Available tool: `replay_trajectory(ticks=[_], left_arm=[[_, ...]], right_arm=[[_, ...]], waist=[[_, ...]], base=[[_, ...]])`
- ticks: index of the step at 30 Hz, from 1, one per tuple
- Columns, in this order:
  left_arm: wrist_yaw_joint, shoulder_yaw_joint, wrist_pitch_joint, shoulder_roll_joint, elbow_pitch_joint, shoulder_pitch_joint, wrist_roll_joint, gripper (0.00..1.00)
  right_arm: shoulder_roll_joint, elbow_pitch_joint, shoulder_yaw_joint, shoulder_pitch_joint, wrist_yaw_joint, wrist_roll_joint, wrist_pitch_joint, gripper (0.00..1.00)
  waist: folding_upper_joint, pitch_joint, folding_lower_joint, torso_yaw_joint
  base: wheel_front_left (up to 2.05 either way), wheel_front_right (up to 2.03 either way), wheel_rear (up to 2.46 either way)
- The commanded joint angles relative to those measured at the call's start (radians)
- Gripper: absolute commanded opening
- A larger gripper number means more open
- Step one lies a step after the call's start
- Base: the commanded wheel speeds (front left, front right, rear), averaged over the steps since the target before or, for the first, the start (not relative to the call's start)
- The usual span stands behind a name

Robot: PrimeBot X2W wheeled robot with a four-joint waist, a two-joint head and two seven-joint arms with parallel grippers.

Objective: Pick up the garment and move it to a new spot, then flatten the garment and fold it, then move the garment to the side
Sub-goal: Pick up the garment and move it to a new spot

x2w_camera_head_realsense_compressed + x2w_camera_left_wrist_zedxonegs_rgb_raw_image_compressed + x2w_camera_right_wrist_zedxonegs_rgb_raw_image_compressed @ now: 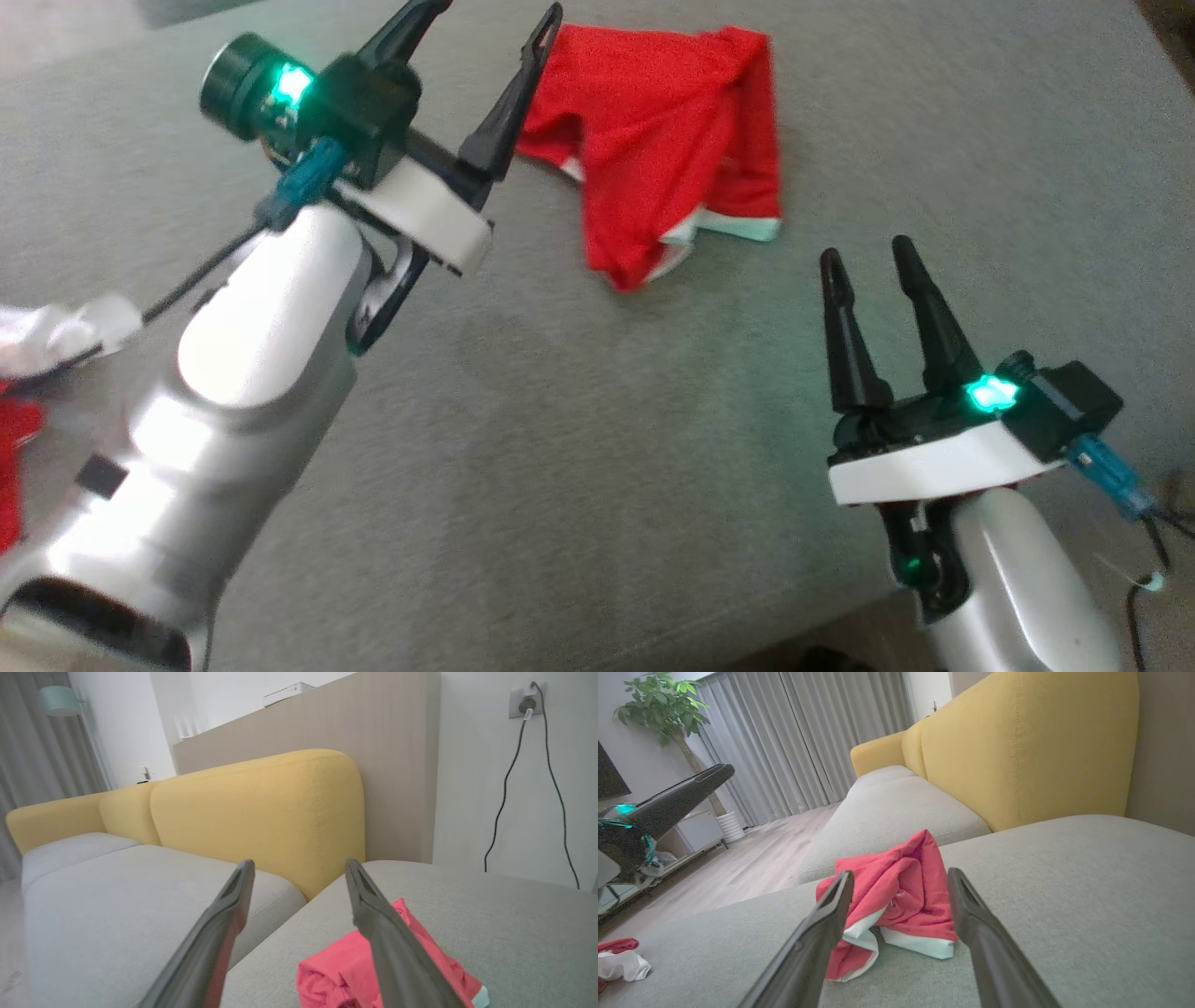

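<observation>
The red garment (663, 121) lies in a loose, crumpled heap on the grey sofa seat (560, 420), toward the far side in the head view, not far from the yellow backrest (257, 812). It is doubled over itself, with a white hem band (738, 224) showing along the near edge. It may be a sports shirt or shorts, but bunched like this I cannot tell which.

The left claw (490, 11) is spread wide and empty. It is raised just beside the garment's left edge, and in the left wrist view it looks out over the cloth, not down at it. The right claw (868, 252) is also spread and empty, low on the near right and apart from the garment, with its fingers pointing toward the hem.

The cloth looks thin, light and limp. It should lift with little effort, but it will sag, drag and slip if only a single layer is pinched. The soft cushion gives under pressure, so the fingers can dig slightly under a fold. The white hem is probably the best hold, being thicker and easy to find. Each claw could take one corner of it, so the garment can be spread flat by pulling the corners apart.
</observation>
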Motion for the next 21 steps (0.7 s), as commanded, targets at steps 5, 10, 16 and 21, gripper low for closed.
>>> replay_trajectory(ticks=[5,10,16,21], left_arm=[[0.05,0.077,-0.038,0.058,-0.094,0.075,-0.03,1.0],[0.114,0.119,-0.072,0.087,-0.184,0.241,-0.076,1.0],[0.2,0.142,-0.1,0.097,-0.286,0.461,-0.082,1.0],[0.232,0.185,-0.106,0.066,-0.349,0.612,-0.094,1.0]], right_arm=[[-0.003,-0.021,-0.033,-0.008,0.008,-0.038,-0.011,1.0],[-0.003,-0.007,-0.075,0.026,0.008,-0.072,-0.011,1.0],[-0.003,0.005,-0.101,0.068,0.008,-0.106,-0.011,1.0],[-0.003,0.015,-0.11,0.097,0.008,-0.113,-0.011,1.0]], waist=[[0.0,-0.09,0.0,0.138],[0.0,-0.148,0.0,0.231],[0.0,-0.188,0.0,0.309],[0.0,-0.211,0.0,0.333]], base=[[0.0,0.0,0.0],[0.0,0.0,0.0],[0.0,0.0,0.0],[0.0,0.0,0.0]])
